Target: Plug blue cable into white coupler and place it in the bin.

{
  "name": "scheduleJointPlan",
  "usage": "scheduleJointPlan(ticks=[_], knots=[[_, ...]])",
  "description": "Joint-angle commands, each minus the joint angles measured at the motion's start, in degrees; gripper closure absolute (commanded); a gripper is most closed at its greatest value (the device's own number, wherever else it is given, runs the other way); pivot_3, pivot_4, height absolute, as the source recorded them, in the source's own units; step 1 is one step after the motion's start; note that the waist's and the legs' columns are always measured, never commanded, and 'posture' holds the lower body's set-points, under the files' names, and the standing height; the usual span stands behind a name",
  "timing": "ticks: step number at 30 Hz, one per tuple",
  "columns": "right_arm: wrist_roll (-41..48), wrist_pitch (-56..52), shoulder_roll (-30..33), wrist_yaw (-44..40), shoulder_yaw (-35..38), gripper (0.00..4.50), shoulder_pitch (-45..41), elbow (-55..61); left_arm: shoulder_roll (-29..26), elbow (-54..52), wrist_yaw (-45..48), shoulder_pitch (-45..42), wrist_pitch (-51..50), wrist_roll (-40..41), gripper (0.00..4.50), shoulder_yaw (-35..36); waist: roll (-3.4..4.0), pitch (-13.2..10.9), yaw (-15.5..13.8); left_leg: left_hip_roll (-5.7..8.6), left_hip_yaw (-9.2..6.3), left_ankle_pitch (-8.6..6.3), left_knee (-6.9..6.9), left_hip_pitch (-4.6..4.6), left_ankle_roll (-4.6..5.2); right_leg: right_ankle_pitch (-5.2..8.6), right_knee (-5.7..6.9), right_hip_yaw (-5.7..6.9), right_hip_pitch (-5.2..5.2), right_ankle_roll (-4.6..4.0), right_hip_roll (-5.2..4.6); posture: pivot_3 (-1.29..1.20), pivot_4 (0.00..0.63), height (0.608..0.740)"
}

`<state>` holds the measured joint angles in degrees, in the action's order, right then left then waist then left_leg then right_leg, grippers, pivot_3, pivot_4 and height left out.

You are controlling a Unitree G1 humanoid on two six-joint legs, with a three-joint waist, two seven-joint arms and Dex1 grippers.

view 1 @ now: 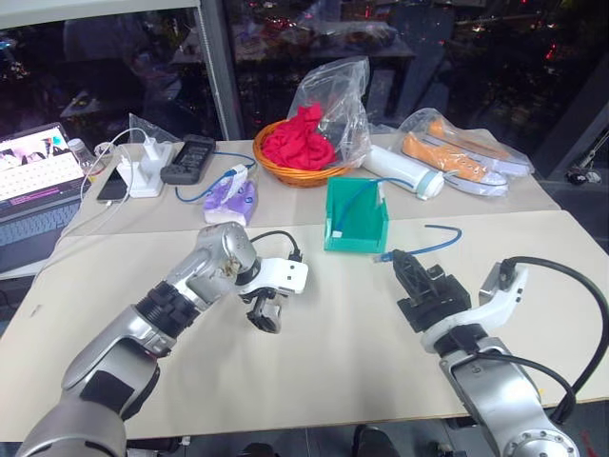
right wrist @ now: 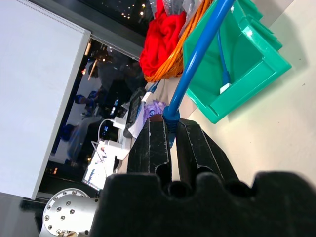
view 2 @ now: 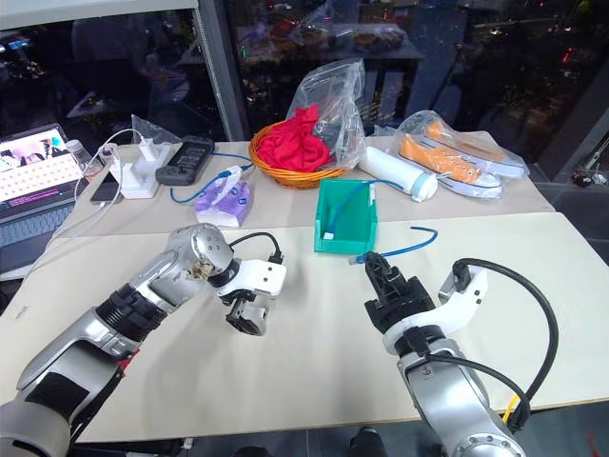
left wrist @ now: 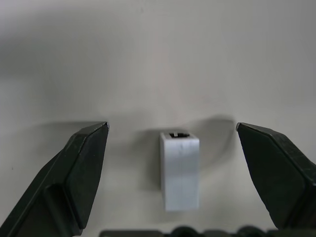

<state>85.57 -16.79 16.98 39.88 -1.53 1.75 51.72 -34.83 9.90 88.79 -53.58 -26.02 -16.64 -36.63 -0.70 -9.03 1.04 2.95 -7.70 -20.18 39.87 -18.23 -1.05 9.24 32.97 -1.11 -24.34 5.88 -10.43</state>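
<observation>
The white coupler (left wrist: 179, 168) lies on the pale table, a small block with its dark socket facing away from the wrist. My left gripper (view 1: 265, 320) points down over it, open, with one black finger on each side and neither touching it. My right gripper (view 1: 403, 263) is level above the table to the right of centre, shut on the blue cable (view 1: 433, 242). The cable's plug end (view 1: 383, 257) sticks out just past the fingertips, and the rest curves away to the right. The teal bin (view 1: 335, 221) stands just beyond both grippers, with another blue cable and a small white piece (right wrist: 224, 88) inside.
Behind the bin are an orange wicker basket (view 1: 285, 171) with red cloth, a clear plastic bag (view 1: 338, 95), a white cylinder (view 1: 404, 171) and bagged orange shoes (view 1: 461, 157). A purple tissue pack (view 1: 231, 200), white charger (view 1: 145, 171), black remote (view 1: 188, 157) and laptop (view 1: 33, 186) sit far left.
</observation>
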Motion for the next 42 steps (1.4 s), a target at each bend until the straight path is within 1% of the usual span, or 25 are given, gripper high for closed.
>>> scheduleJointPlan(ticks=[1,7,16,19,26,30,32,33,38,40,41,42], knots=[[-0.8,1.0,-0.7,-1.3,0.0,4.50,0.2,1.3,-0.4,1.2,0.0,-2.7,1.5,-1.8,0.01,-0.6,0.00,0.0,0.0,0.00,0.00,0.00,0.00,0.00,0.00,0.00,0.00,0.00,0.00,0.00,0.00,0.00,0.150,0.740],[-1.4,1.1,-1.7,-2.0,-0.2,4.50,0.5,1.1,0.9,3.1,0.6,-5.6,2.4,-3.0,0.01,-1.3,0.00,0.0,0.0,0.00,0.00,0.00,0.00,-0.01,0.00,0.00,0.00,0.00,0.00,0.00,0.00,0.00,0.150,0.740],[-3.1,1.1,-3.6,-3.4,-0.7,4.50,0.8,0.7,1.8,2.9,3.6,-7.3,2.1,-3.5,0.01,-3.2,0.00,0.0,0.1,0.00,0.00,0.00,0.00,-0.02,0.00,0.00,0.00,0.00,-0.02,0.00,0.00,0.00,0.150,0.740],[-4.1,1.3,-4.7,-3.9,-0.9,4.50,0.9,0.6,1.4,3.5,3.7,-7.9,2.8,-3.3,0.01,-4.3,0.00,0.0,0.0,0.00,0.00,0.00,0.01,-0.03,0.00,0.00,0.00,0.00,-0.02,0.00,0.00,0.00,0.150,0.740],[-6.2,1.3,-6.8,-4.3,-1.5,4.50,1.3,0.6,3.2,5.6,3.5,-9.4,2.7,-4.3,0.01,-5.0,0.00,0.0,0.1,0.00,0.00,0.00,0.01,-0.03,0.00,0.00,0.01,0.00,-0.02,0.00,0.00,0.00,0.150,0.740],[-7.5,1.3,-8.0,-4.5,-1.8,4.50,1.5,0.7,3.3,5.8,3.7,-9.4,2.0,-4.0,0.01,-5.2,0.00,0.0,0.1,0.01,0.00,0.00,0.02,-0.03,0.00,0.00,0.01,0.00,-0.02,0.00,0.00,0.00,0.150,0.740],[-7.8,1.2,-8.3,-4.6,-2.0,4.50,1.5,0.7,3.2,5.7,3.7,-9.4,1.9,-3.9,0.55,-5.5,0.00,0.0,0.2,0.01,0.00,0.00,0.02,-0.03,-0.01,0.00,0.01,0.00,-0.03,0.00,0.00,0.00,0.150,0.740],[-8.0,1.2,-8.5,-4.6,-2.0,4.50,1.5,0.7,3.1,5.6,3.7,-9.4,1.8,-3.7,0.71,-5.8,0.00,0.0,0.2,0.01,0.00,0.00,0.02,-0.03,-0.01,0.00,0.01,0.00,-0.03,0.00,0.00,0.00,0.150,0.740],[-8.5,0.9,-9.0,-4.9,-2.1,4.50,1.3,0.5,0.9,5.3,3.7,-9.2,2.2,-2.9,2.63,-8.4,0.00,0.0,0.3,0.00,-0.01,0.00,0.02,-0.02,0.00,0.00,0.04,0.00,-0.03,0.00,0.00,0.00,0.150,0.740],[-8.5,0.9,-9.1,-5.0,-2.1,4.50,1.3,0.4,0.9,5.7,3.7,-9.1,2.3,-2.9,3.32,-8.5,0.00,0.0,0.2,0.00,-0.01,0.00,0.02,-0.02,0.00,0.00,0.05,0.00,-0.04,0.00,0.00,0.00,0.150,0.740],[-8.5,0.8,-9.2,-5.0,-2.0,4.50,1.3,0.4,1.0,5.8,3.7,-9.0,2.3,-2.8,3.79,-8.5,0.00,0.0,0.2,0.00,-0.01,0.00,0.02,-0.02,0.00,0.00,0.05,0.00,-0.04,0.00,0.00,0.00,0.150,0.740],[-8.5,0.8,-9.2,-5.1,-2.0,4.50,1.3,0.4,1.2,5.8,3.7,-8.9,2.2,-2.7,4.03,-8.1,0.00,0.0,0.2,0.00,-0.01,0.00,0.02,-0.02,0.00,0.00,0.05,0.00,-0.04,0.00,0.00,0.00,0.150,0.740]])
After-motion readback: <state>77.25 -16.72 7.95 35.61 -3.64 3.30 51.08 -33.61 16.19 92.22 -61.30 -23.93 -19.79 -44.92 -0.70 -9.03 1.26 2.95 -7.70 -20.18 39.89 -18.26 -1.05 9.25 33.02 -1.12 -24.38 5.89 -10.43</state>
